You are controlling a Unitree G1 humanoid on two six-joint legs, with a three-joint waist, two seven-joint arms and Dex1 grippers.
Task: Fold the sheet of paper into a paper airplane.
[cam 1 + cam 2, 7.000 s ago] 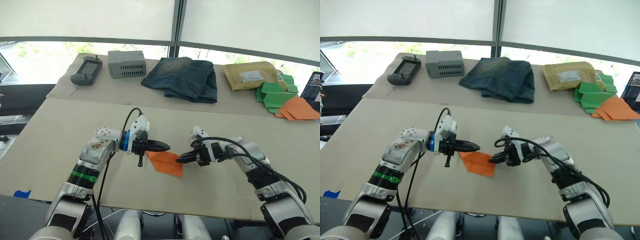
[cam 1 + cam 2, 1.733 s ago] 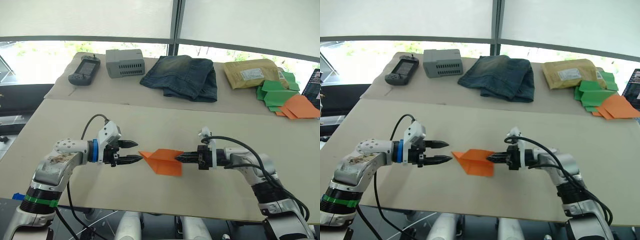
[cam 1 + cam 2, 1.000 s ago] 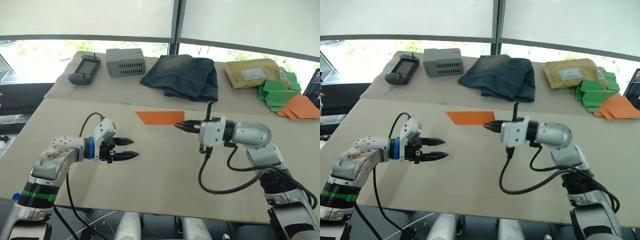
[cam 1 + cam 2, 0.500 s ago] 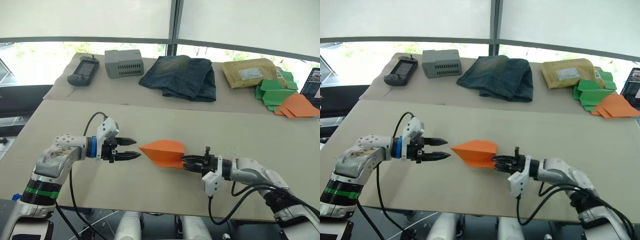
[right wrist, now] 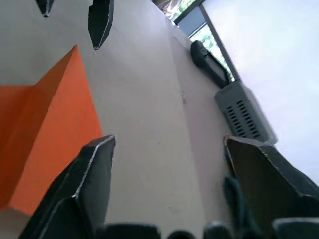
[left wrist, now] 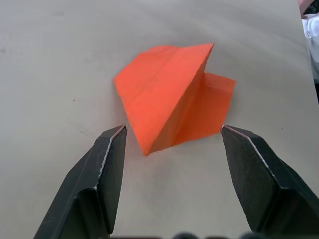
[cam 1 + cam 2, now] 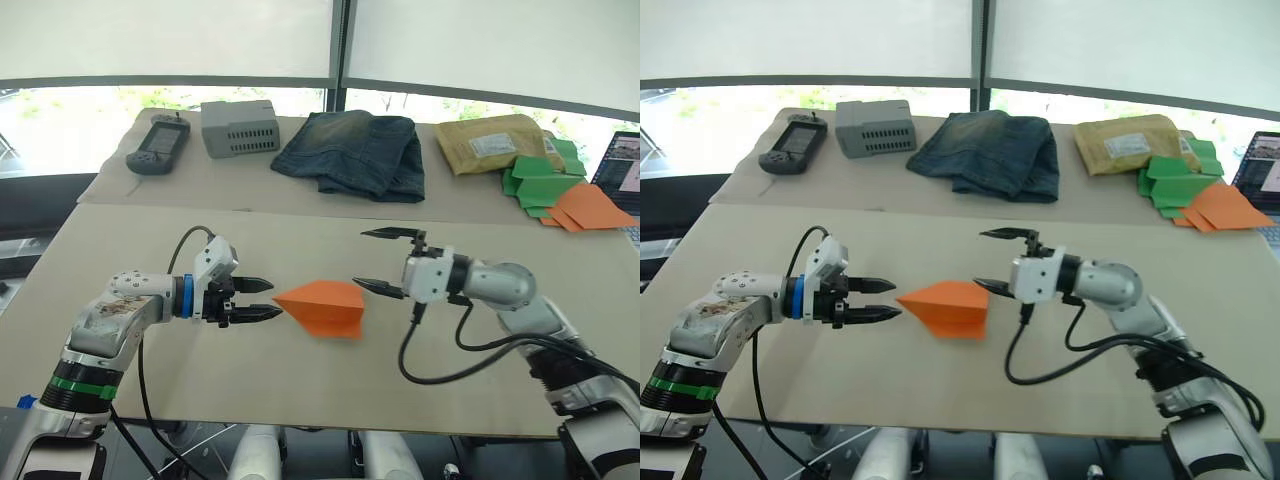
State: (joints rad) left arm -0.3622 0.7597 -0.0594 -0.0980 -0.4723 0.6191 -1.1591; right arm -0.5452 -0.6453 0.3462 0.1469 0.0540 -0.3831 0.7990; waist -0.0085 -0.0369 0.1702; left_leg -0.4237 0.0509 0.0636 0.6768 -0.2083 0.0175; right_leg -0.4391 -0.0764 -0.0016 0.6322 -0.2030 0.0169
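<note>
Both my jaws are spread and hold nothing. My left gripper [image 7: 262, 299] is at the lower left of the frame, and its tips point at the nose of the sheet of paper [image 7: 322, 306], just beside it but not touching. My right gripper [image 7: 385, 262] is right of centre, with one finger high and one finger low near the wide end of the paper; I cannot tell if this low finger touches it.

The paper is a folded orange wedge. It lies at the middle of the near worktop [image 7: 300, 390] between my two grippers, with one flap raised a little. Around it the worktop is bare, with open room up to the near edge and up to the seam of the far worktop.

Along the top of the frame are a handheld device [image 7: 152, 147], a grey box [image 7: 238, 126], folded jeans [image 7: 352, 152], a tan envelope [image 7: 488, 145], and green paper pieces [image 7: 532, 180] with orange ones [image 7: 588, 205] at the upper right.
</note>
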